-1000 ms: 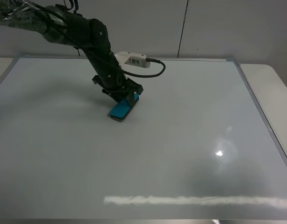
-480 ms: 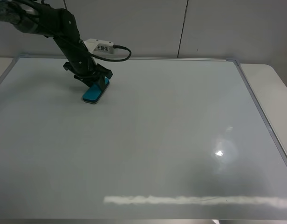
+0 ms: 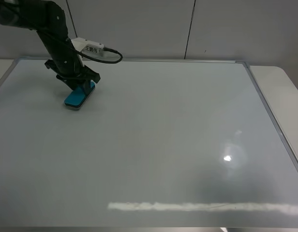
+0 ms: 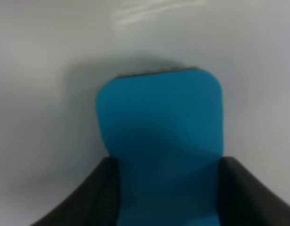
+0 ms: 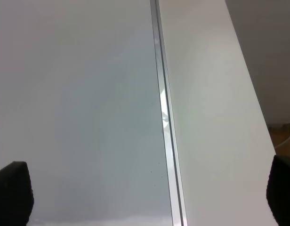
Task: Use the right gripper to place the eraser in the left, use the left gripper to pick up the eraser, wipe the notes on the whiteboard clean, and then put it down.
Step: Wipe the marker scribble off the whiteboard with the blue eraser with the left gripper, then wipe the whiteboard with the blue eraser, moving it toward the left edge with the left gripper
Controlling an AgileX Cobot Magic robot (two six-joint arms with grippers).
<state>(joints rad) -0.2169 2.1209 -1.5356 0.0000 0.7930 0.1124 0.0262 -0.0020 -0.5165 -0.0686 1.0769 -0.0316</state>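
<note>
The whiteboard (image 3: pixel 168 145) fills the table, glossy white with a thin silver frame. My left gripper (image 3: pixel 80 83) is at its back left and is shut on the teal-blue eraser (image 3: pixel 77 96), which rests tilted on the board. In the left wrist view the eraser (image 4: pixel 159 122) sits between the black fingers (image 4: pixel 95 195) against the board. No marker notes show anywhere on the board. My right gripper (image 5: pixel 145 197) is out of the exterior view. In its wrist view only two black fingertips (image 5: pixel 12 190) show, far apart and empty, above the board's right frame (image 5: pixel 166 122).
A white table surface (image 3: pixel 284 92) lies past the board's right frame, also in the right wrist view (image 5: pixel 215 94). A grey wall stands behind the board. Light glare marks the board's front right.
My left gripper has slid the eraser leftward and toward the back across the board, from near the middle top to the back left.
</note>
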